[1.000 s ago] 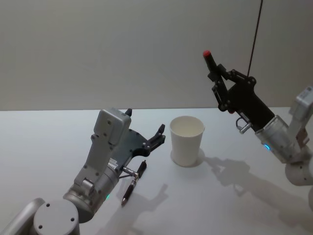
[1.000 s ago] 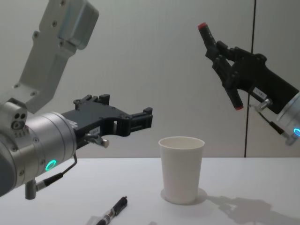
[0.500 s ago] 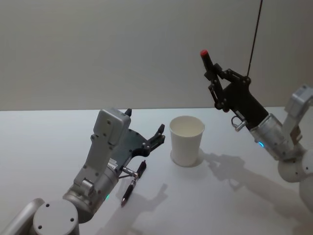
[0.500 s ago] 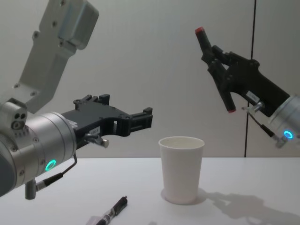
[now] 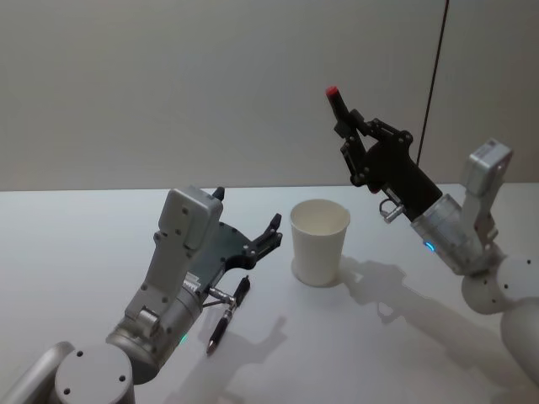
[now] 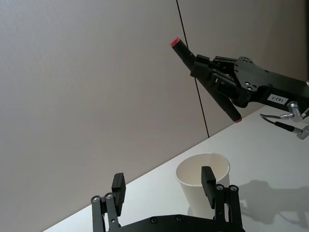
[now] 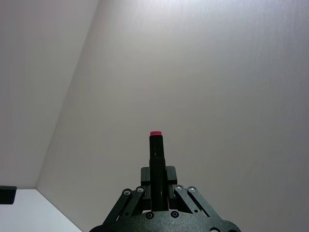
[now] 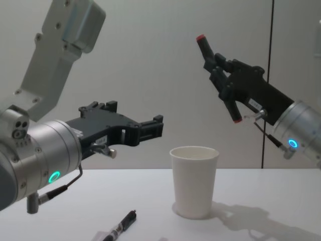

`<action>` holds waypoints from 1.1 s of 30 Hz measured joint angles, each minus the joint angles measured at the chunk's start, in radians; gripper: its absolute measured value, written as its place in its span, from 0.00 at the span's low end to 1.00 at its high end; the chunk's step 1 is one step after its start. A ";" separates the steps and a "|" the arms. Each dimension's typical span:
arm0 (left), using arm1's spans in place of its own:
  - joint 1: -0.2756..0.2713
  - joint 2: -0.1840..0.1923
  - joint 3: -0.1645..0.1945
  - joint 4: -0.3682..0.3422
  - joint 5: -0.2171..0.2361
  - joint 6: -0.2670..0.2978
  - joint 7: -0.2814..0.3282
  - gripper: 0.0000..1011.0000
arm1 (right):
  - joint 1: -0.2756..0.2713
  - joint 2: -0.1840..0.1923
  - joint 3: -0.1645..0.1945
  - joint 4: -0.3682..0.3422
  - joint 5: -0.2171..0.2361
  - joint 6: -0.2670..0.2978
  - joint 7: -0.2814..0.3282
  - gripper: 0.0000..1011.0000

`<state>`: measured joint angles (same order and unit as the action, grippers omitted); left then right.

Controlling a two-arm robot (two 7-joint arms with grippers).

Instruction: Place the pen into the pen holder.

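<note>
My right gripper (image 5: 354,145) is shut on a black pen (image 5: 338,105) with red ends, held steeply tilted in the air, above and a little right of the pen holder (image 5: 319,240). The pen holder is a white cup standing upright on the table. In the chest view the pen (image 8: 205,49) has its lower red end above and right of the cup's (image 8: 194,181) rim. In the right wrist view the pen (image 7: 156,151) stands up between the fingers. My left gripper (image 5: 248,212) hangs open left of the cup, holding nothing.
A second black pen (image 5: 227,313) lies on the white table (image 5: 84,244) below my left gripper, also seen low in the chest view as a pen (image 8: 120,228) near the front edge. A plain wall with a dark vertical line (image 5: 434,67) stands behind.
My right gripper has carried the pen leftward, closer to the space over the cup. The left arm, the cup and the pen on the table have not moved.
</note>
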<state>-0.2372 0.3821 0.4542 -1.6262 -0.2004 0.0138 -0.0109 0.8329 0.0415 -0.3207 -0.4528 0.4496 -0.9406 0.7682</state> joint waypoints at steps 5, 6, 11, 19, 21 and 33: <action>0.000 0.000 0.000 0.000 0.000 0.000 0.000 0.99 | -0.018 0.002 -0.016 -0.038 -0.035 0.029 -0.059 0.17; 0.000 0.000 0.000 0.000 0.000 0.000 0.000 0.99 | -0.023 0.002 -0.021 -0.048 -0.043 0.036 -0.074 0.17; 0.000 0.000 0.000 0.000 0.000 0.000 0.000 0.99 | -0.032 0.001 -0.033 -0.065 -0.063 0.052 -0.109 0.17; 0.000 0.000 0.000 0.000 0.000 0.000 0.000 0.99 | -0.036 -0.008 -0.051 -0.067 -0.087 0.061 -0.149 0.17; 0.000 0.000 0.000 0.000 0.000 0.000 0.000 0.99 | -0.035 -0.010 -0.054 -0.063 -0.091 0.061 -0.154 0.17; 0.000 0.000 0.000 0.000 0.000 0.000 0.000 0.99 | -0.007 -0.037 -0.075 0.010 -0.121 0.046 -0.191 0.17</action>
<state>-0.2372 0.3821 0.4542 -1.6262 -0.2004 0.0138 -0.0109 0.8263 0.0043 -0.3956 -0.4429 0.3284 -0.8946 0.5775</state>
